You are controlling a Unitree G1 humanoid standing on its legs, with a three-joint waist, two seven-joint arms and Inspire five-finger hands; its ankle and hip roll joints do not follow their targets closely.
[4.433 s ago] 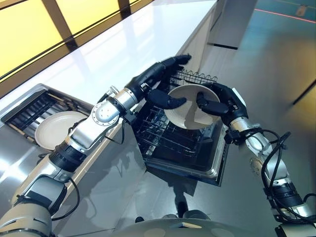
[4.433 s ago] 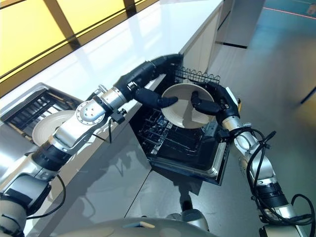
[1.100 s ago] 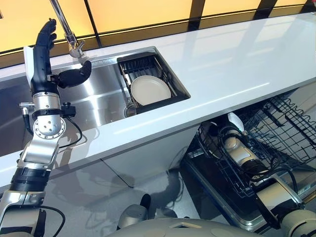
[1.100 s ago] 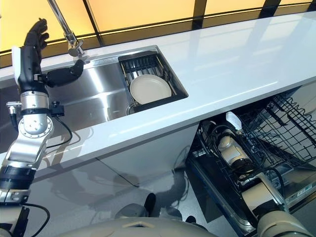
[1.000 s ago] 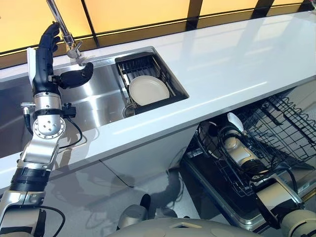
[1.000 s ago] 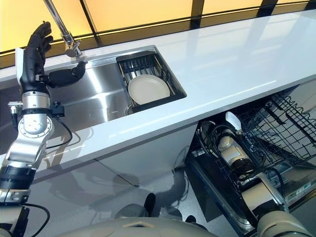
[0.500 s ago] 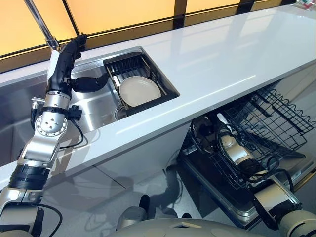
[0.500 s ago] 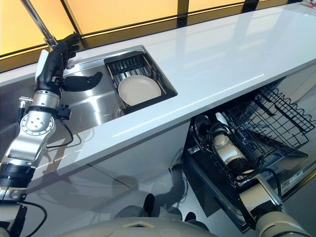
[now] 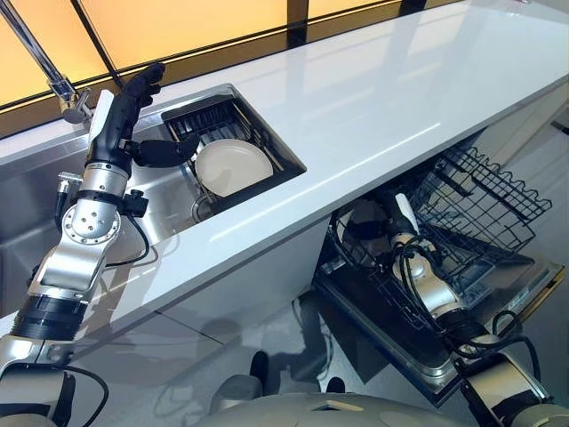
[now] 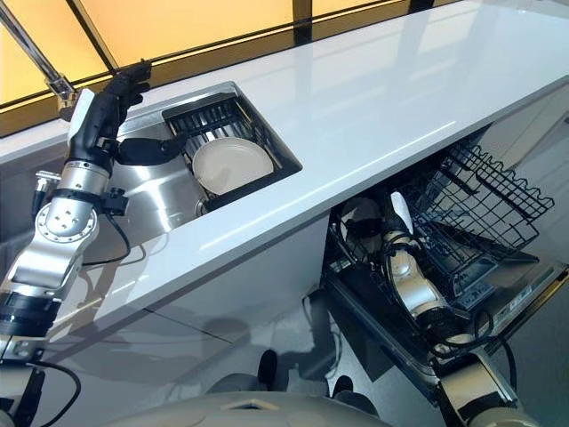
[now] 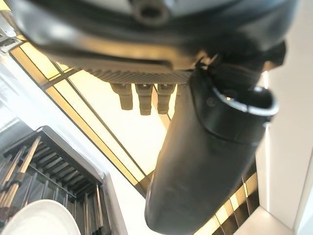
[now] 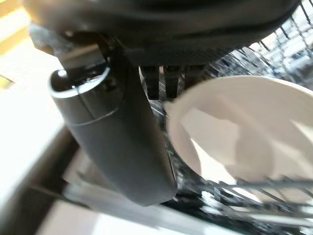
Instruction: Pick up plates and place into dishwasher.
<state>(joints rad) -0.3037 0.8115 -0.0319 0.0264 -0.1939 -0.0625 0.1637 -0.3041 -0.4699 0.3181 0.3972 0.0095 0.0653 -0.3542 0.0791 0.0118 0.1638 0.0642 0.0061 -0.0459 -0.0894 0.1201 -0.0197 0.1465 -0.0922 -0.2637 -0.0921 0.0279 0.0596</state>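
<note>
Fingers straight on our left hand [image 9: 124, 120], reaching for the plate [image 9: 233, 166] from its left; right hand [image 10: 397, 216] fingers unclear, low in the dishwasher rack [image 9: 480, 200] to seat a dish.

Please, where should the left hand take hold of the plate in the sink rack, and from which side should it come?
Probably the plate's upper rim, from above: it leans tilted in the sink rack, leaving that edge free. The open left hand hovers beside it.

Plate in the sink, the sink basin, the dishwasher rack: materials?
Plate: likely glazed ceramic; cream, smooth, soft sheen, though melamine is possible.
Sink basin: brushed stainless steel; grey with streaked reflections.
Dishwasher rack: dark coated wire; thin black grid.
</note>
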